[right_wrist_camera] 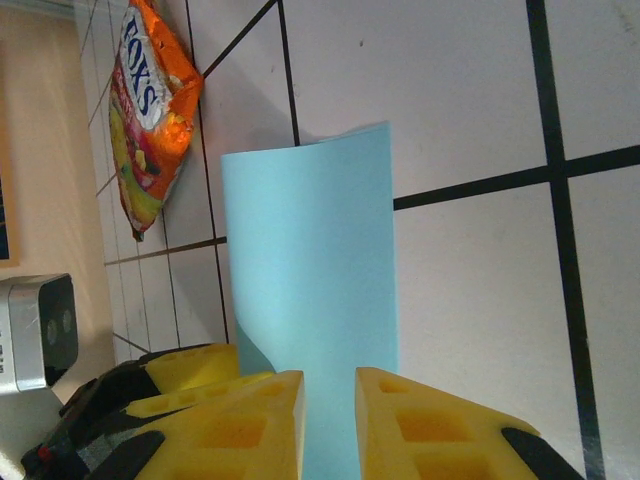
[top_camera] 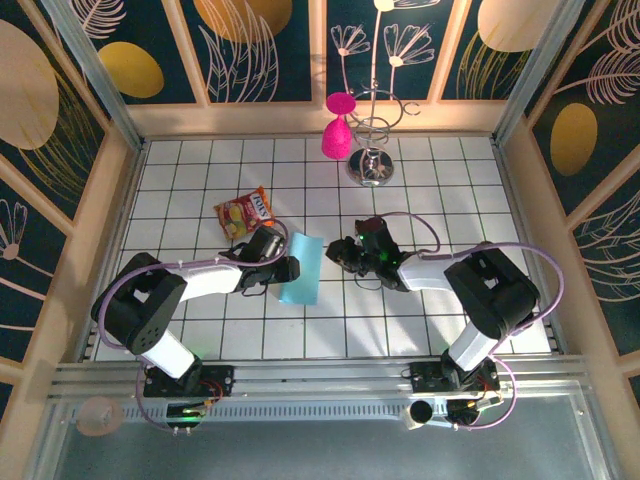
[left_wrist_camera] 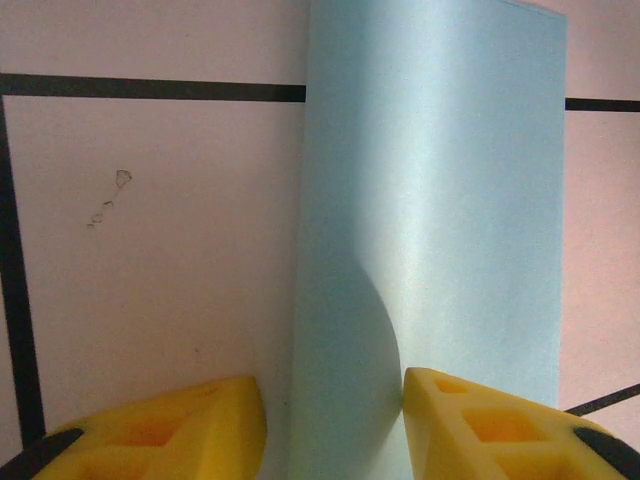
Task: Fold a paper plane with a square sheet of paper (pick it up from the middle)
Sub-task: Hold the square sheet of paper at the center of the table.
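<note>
Near the middle of the white gridded tabletop (top_camera: 440, 200), just toward 7 o'clock from its centre, lies the square sheet of paper (top_camera: 302, 268). It is light blue and looks bent over on itself into a tall narrow strip, its long sides running roughly from 12 to 6 o'clock.

The left tool (top_camera: 288, 270) sits at the strip's 9 o'clock side, right against its edge. In the left wrist view the tool (left_wrist_camera: 333, 400) is partly open. Its yellow fingers (left_wrist_camera: 150, 435) stand apart, and the sheet's (left_wrist_camera: 430, 200) long edge runs down into the gap between them. The paper curves up off the tiles there and carries a soft shadow.

The right tool (top_camera: 340, 252) is at the strip's 3 o'clock side, close to the paper. In the right wrist view its fingers (right_wrist_camera: 440, 430) are drawn near each other, and blue paper (right_wrist_camera: 310, 260) shows in the slim gap left between them. Whether this tool (right_wrist_camera: 330, 385) is pinching the sheet I cannot tell. The left tool's yellow finger (right_wrist_camera: 185, 365) shows at the paper's far side.

A red-and-yellow snack packet (top_camera: 245, 212) lies at 10 o'clock from the sheet, just clear of it. At 1 o'clock, well apart, a pink glass (top_camera: 335, 135) hangs on a metal stand (top_camera: 372, 168).
</note>
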You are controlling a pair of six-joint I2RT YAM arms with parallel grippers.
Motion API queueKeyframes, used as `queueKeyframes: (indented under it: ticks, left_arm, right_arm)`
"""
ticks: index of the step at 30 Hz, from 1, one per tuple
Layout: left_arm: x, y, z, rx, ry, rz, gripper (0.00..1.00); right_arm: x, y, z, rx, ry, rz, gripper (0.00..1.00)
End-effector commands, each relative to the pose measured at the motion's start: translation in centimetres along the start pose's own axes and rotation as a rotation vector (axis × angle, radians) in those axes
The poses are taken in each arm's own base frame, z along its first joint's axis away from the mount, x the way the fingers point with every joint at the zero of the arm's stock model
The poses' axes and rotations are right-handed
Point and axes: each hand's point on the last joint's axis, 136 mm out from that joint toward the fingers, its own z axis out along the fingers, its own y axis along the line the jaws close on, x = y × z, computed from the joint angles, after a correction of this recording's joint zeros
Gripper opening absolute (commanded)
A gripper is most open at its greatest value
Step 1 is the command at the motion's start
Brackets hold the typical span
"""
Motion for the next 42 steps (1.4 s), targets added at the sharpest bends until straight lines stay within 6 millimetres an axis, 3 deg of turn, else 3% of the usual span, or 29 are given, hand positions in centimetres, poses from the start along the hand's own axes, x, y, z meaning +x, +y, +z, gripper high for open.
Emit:
queueKeyframes:
  ticks: [1, 16, 42]
  left_arm:
    - [8.4, 6.7, 4.1, -0.183, 0.247, 0.017, 0.45]
    - [8.6, 6.6, 4.3, -0.195, 0.256, -0.068, 0.45]
    - [9.0, 6.4, 4.5, -0.17, 0.281, 0.007, 0.46]
  right_arm:
    - [-0.4, 0.8, 0.3, -0.037, -0.004, -0.007, 0.21]
    - [0.6, 1.3, 0.8, -0.073, 0.035, -0.01, 0.19]
    - [1.6, 1.7, 1.6, -0.097, 0.083, -0.021, 0.16]
